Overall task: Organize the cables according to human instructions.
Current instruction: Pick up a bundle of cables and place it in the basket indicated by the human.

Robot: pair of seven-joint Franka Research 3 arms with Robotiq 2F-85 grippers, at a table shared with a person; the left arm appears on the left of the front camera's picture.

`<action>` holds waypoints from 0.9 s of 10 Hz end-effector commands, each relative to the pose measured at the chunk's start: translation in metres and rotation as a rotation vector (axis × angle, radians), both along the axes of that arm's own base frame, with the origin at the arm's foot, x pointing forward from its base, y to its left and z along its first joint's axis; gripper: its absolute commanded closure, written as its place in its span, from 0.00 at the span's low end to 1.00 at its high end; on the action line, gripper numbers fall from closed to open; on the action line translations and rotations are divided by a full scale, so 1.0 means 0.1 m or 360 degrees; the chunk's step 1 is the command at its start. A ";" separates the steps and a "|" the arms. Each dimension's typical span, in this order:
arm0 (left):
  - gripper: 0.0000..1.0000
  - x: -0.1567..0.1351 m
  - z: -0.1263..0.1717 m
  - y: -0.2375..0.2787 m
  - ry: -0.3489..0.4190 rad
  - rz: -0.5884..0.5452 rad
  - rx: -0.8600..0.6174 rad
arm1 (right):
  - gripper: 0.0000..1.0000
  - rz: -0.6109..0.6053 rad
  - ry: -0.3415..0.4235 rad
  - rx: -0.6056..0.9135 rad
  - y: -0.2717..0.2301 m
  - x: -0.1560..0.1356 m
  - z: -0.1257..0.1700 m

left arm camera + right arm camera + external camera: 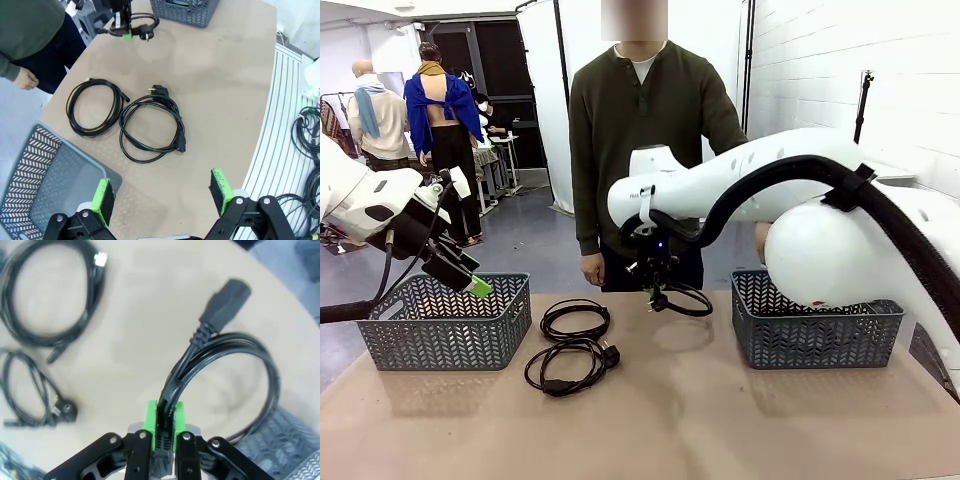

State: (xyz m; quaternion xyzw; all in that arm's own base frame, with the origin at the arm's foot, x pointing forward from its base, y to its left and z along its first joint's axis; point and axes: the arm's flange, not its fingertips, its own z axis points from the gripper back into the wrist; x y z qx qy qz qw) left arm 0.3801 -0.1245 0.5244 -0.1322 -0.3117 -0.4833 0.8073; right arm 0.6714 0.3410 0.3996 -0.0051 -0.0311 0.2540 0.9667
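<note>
Right fingers are pinching a coiled cable, dangling it over the far middle of the table, left of the right basket. Left fingers are hanging spread wide. Only a few strands are getting clamped, so I reckon the plug could end up snagging the basket rim.

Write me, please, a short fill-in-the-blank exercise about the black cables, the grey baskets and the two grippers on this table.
1. The gripper of the robot's ____ arm is shut on a coiled black cable with a chunky plug, lifted off the tan table.
2. Exactly ____ other coiled black cables lie flat on that table.
3. The left gripper, jaws wide ____, hovers near a grey lattice plastic basket.
Missing words: right; two; open.
</note>
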 end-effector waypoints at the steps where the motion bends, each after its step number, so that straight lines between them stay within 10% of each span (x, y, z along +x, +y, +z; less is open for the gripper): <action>1: 0.00 0.01 -0.02 0.02 0.0004 -0.0023 -0.0024 | 1.00 0.0486 -0.0024 -0.0060 -0.15 -0.12 0.27; 6: 0.00 0.01 -0.02 0.02 0.0004 -0.0023 -0.0024 | 1.00 0.1353 0.0003 -0.0085 -0.51 -0.32 0.66; 9: 0.00 0.01 -0.02 0.02 0.0004 -0.0023 -0.0024 | 1.00 0.1339 0.0019 -0.0075 -0.47 -0.22 0.69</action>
